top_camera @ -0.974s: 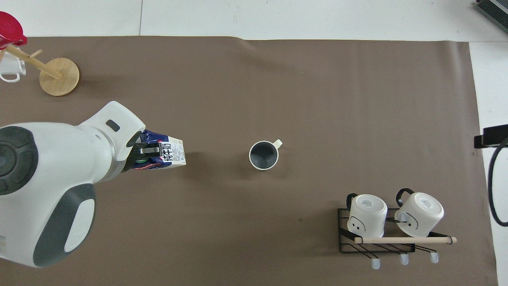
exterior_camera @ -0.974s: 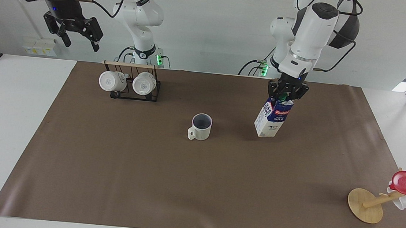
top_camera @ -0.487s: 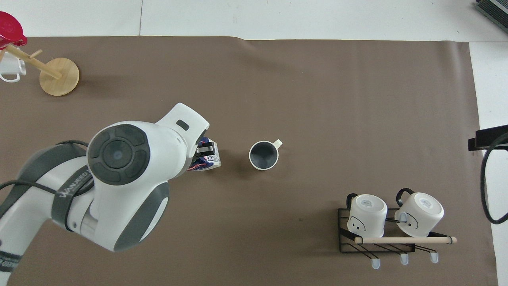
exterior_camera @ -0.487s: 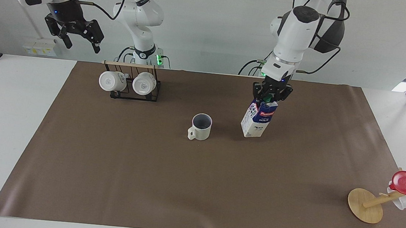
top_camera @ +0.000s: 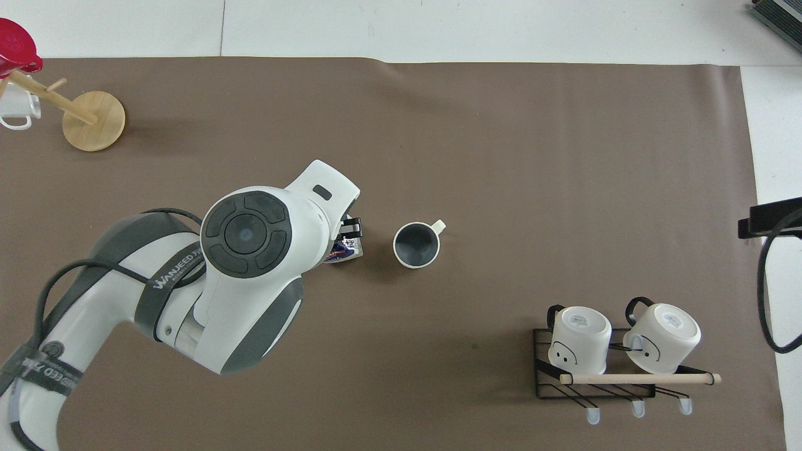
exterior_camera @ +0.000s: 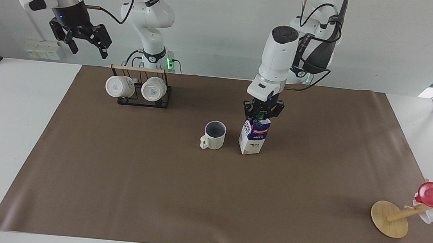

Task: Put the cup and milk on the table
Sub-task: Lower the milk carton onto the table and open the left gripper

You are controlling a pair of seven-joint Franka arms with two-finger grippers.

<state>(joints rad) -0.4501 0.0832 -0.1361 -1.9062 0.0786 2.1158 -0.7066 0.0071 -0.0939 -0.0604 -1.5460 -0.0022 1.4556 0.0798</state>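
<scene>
On brown table (exterior_camera: 116,191), left gripper (exterior_camera: 262,115) clamps "MILK"-labelled milk (exterior_camera: 253,137) beside cup (exterior_camera: 214,135); right gripper (exterior_camera: 85,41) gapes.

My left gripper (exterior_camera: 262,115) has bare sheet (exterior_camera: 155,194) all around; only the cup (exterior_camera: 214,135) stands just beside the milk (exterior_camera: 253,137).

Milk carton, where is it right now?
The milk stands on the brown sheet mid-table, right beside the cup, toward the left arm's end, left gripper at its top.

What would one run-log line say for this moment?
left gripper: shut on milk, upright on table beside cup | right gripper: open, raised, waiting | cup: placed
</scene>
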